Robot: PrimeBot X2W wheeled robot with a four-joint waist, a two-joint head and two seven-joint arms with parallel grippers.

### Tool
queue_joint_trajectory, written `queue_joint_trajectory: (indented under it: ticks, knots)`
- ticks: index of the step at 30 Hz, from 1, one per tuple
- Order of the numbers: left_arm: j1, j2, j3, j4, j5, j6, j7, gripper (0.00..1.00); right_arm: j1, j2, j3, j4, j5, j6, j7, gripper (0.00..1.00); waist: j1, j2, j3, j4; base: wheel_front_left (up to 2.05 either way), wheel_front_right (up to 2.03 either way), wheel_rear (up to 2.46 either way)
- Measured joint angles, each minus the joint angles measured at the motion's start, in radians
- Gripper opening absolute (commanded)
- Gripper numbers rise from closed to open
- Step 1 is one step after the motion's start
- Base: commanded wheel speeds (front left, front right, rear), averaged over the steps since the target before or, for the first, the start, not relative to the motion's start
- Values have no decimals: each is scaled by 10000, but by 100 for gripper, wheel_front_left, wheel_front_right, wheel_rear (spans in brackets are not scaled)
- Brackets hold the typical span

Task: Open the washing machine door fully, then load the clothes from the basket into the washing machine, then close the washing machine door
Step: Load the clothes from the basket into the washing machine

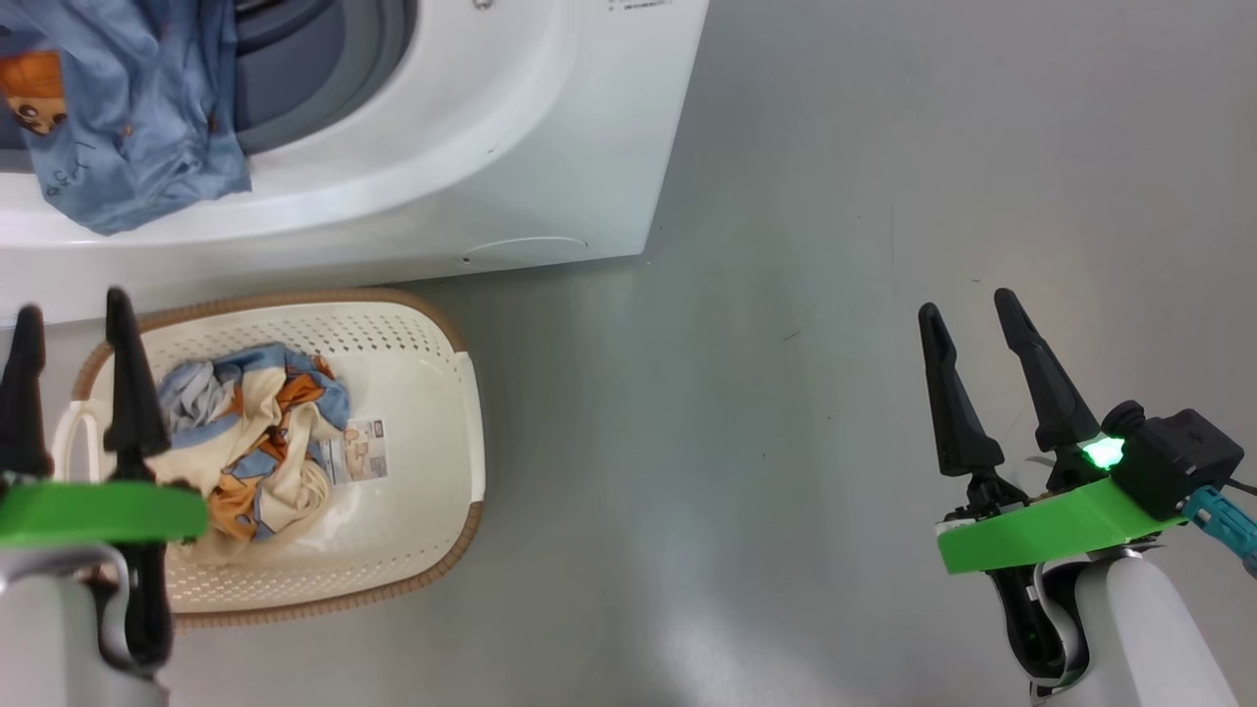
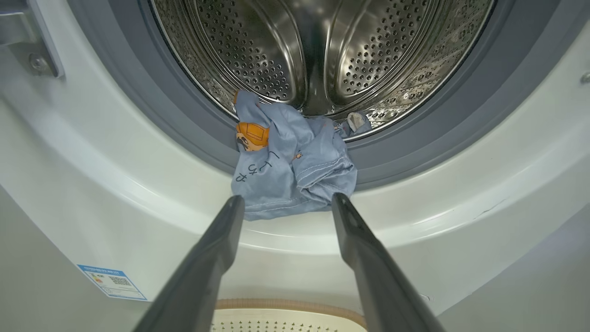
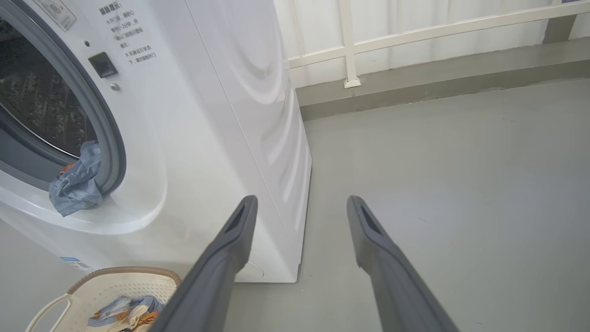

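Clothes [image 1: 260, 432] sit bundled in the basket [image 1: 432, 393], just below the left end effector [image 1: 73, 304], jaws spread and empty. That's the nearer arm! One blue garment [image 2: 290, 161] droops over the lip of the washing machine [image 1: 511, 147], straight ahead of it. Right end effector [image 1: 966, 302], open too, hangs well off over the floor [image 1: 786, 393].

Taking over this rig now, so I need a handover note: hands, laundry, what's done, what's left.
Left hand and right hand: both open, empty.
Blue printed garment hangs over the grey rubber seal of the white front-loading washing machine, half out of the steel drum.
Cream, blue and orange fabric bundle lies in the cream perforated plastic basket.
Done: door open, one garment partly loaded.
Left: push it in, load the bundle, close the door.
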Motion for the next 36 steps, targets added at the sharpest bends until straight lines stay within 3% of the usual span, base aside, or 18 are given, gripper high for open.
queue_joint_trajectory:
  ticks: [10, 21, 36]
  knots:
    - [1452, -301, 360, -1118, 148, 0, 0, 100, 0, -52, 40, 35, 6, 0, 0, 100, 0, 0, -163, -95, 0, 0, 0]
    - [1566, -462, 301, -1072, 201, -2, 0, 100, 0, -84, 63, 38, 8, 0, 0, 100, 0, 0, -160, -96, 0, 0, 0]
    - [-994, 240, -531, 1108, -6, -2, 2, 100, -139, -25, 119, -8, 4, 0, 0, 100, 0, 0, 467, -107, 0, 0, 0]
